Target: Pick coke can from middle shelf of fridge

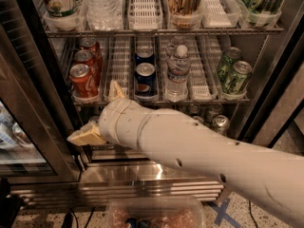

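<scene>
Fridge (47, 122) frame is standing at far left, w/ the front coke can (84, 80) sitting in the left lane of the middle shelf (121, 65), more red cans behind it. Gripper (92, 110) is hanging just below & right of that can, fingers spread wide, holding nothing. Risk: going up from here, the upper finger is prob. catching the shelf edge or tipping the can. Further right, Pepsi (145, 77) is sitting near enough to get nudged.
</scene>
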Controlling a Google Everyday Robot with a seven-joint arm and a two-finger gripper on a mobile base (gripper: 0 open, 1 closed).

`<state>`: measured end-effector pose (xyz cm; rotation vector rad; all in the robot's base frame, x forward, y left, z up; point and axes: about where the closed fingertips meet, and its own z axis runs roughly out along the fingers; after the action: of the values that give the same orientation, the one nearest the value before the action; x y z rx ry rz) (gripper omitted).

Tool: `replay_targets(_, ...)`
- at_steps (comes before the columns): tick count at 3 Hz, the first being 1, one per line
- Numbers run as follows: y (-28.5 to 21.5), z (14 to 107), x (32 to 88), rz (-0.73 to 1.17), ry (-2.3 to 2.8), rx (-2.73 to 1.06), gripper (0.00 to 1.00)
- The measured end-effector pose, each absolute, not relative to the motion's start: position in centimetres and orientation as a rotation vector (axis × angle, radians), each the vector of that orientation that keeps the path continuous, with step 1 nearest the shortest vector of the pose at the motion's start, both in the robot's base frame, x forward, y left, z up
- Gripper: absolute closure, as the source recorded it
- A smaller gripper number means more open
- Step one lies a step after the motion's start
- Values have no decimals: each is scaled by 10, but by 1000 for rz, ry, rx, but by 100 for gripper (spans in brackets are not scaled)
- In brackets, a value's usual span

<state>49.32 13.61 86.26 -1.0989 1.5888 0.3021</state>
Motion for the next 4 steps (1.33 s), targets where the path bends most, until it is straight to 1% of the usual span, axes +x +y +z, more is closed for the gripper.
replay_targets(2,152,851,511,188,1556,-978,0)
replay_targets(4,180,842,524,133,1544,-814,0)
